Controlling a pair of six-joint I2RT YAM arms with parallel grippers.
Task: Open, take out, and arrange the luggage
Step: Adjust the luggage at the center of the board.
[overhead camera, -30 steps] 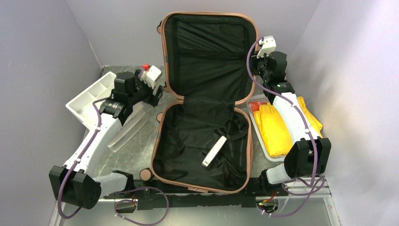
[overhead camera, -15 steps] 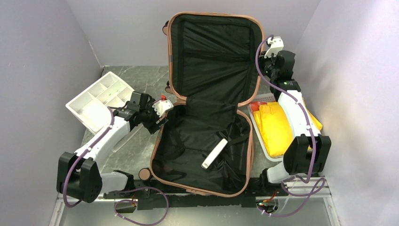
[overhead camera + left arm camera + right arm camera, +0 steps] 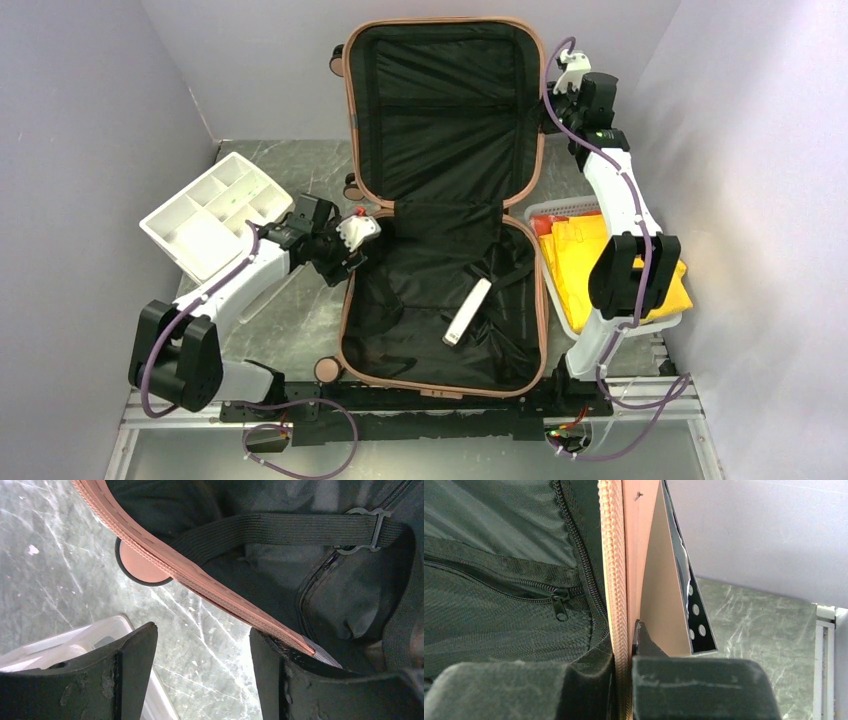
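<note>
Jaws of the left gripper point(image 3: 202, 676) stood wide apart beside the left rim of the big salmon-pink hard-shell suitcase point(image 3: 440, 110), lying open on the grey table point(image 3: 303, 330). The right gripper point(image 3: 624, 666) pinched its raised lid's edge.

bright even light, soft shadows; glare on table point(image 3: 200, 645); luggage point(image 3: 440, 290) lining dark, detail lost

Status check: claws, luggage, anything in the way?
Right claw clamped on luggage lid rim, lid upright. Left claw open beside lower shell's left rim. White flat item lying inside; no obstruction seen.
</note>
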